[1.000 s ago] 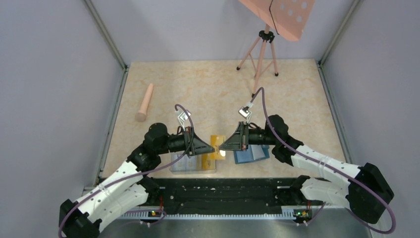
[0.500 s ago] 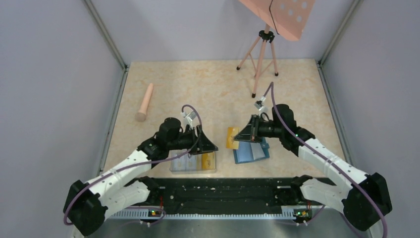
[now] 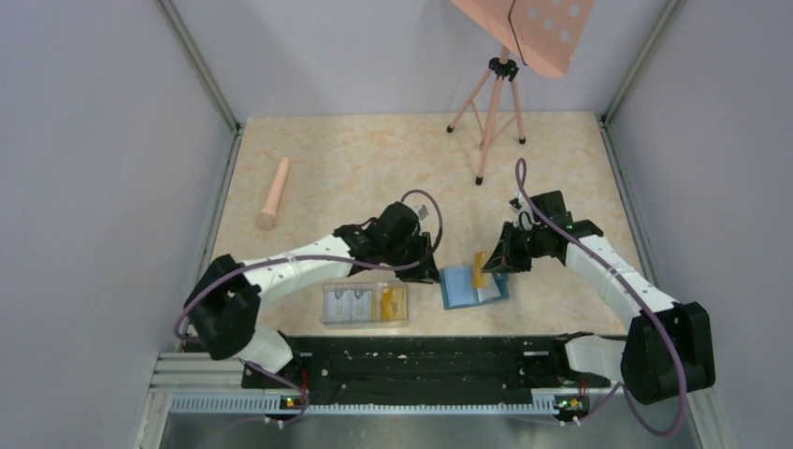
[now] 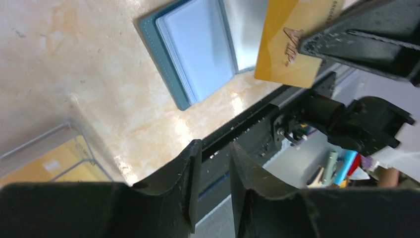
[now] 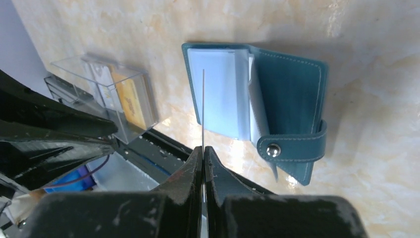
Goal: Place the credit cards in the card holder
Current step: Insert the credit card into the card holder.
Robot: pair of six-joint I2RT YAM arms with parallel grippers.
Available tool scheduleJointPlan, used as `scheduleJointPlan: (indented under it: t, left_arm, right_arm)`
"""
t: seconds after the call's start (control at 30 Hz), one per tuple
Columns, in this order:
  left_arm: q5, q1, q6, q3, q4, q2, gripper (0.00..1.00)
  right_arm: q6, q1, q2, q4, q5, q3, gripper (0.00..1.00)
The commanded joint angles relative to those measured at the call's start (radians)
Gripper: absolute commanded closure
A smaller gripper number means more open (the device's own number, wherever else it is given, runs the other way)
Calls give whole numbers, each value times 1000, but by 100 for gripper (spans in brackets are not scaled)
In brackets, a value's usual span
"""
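1 yellow card (image 4: 292,44) has passed from the left claw (image 4: 214,148), now slightly spread and empty, to the right claw (image 5: 203,151). The right claw pinches it edge-on over the open card holder (image 5: 292,84), lower centre of the top view. Slotting it in likely comes next.

Yellow cards (image 3: 480,269) you see: two
Pale cards (image 3: 342,301): two
Card holder (image 3: 456,290): one
Clear box (image 3: 365,323): one
Tripod (image 3: 491,103): one
Pink rod (image 3: 274,192): one

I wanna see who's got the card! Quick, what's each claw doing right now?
Left gripper: open, holding nothing.
Right gripper: shut on a yellow credit card.
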State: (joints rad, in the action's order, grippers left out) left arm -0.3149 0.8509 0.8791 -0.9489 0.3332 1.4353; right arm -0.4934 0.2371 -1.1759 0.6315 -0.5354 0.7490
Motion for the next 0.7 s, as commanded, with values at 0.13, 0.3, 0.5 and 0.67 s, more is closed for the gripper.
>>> scheduleJointPlan:
  t: [0.13, 0.3, 0.5, 0.67]
  left_arm:
    - [163, 64, -19, -199, 147, 238, 74]
    - [209, 68, -19, -241, 202, 305, 83]
    - [202, 68, -36, -262, 207, 376, 93]
    - [186, 68, -39, -263, 183, 407, 94]
  right_arm:
    - [125, -8, -97, 77, 25, 79, 100]
    - [166, -7, -146, 87, 38, 80, 100]
    - [201, -3, -160, 40, 43, 65, 100]
    - [230, -2, -217, 41, 60, 61, 100]
